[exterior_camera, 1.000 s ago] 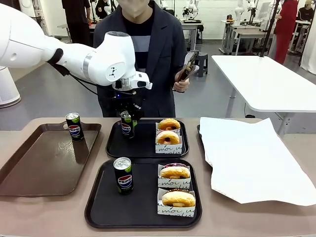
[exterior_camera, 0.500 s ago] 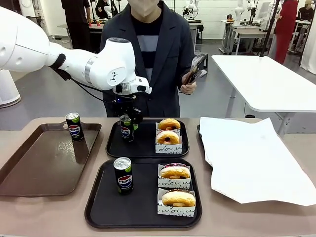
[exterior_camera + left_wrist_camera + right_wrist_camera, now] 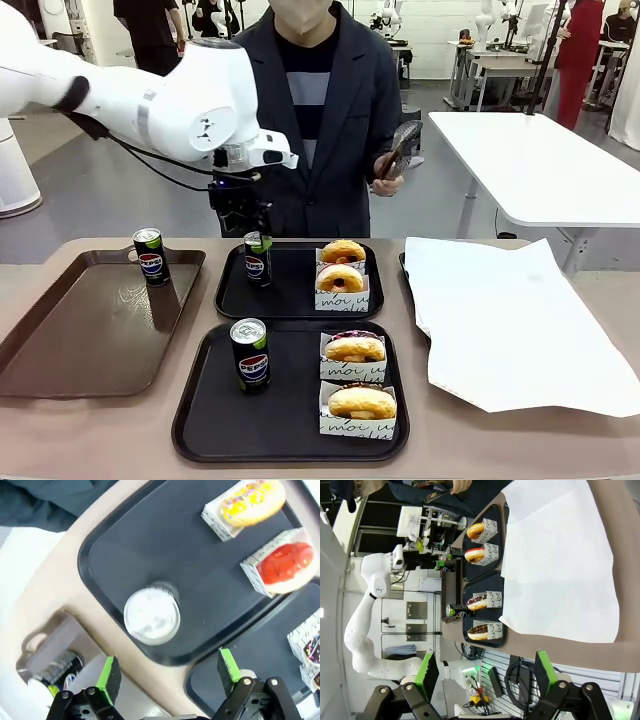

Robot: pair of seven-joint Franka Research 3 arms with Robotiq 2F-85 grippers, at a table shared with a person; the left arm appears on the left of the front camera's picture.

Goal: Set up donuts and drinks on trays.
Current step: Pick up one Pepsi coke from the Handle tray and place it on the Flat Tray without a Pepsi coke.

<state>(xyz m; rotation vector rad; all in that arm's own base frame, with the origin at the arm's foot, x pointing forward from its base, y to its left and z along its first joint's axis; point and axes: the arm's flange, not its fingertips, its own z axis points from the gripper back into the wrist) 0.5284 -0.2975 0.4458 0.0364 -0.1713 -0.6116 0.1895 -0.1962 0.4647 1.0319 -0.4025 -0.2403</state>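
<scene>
Left gripper [image 3: 167, 672] jaws wide open, empty, above the can [image 3: 257, 258] at far tray's [image 3: 298, 302] left edge; right gripper [image 3: 482, 672] open too.

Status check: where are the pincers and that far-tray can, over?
Left pincer open, above far tray. Can upright on it, free, beside two sleeved donuts. Right pincer open, empty. Nothing in the way.

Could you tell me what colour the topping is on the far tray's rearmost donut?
Yellow with coloured sprinkles; the donut shows best in the left wrist view.
</scene>
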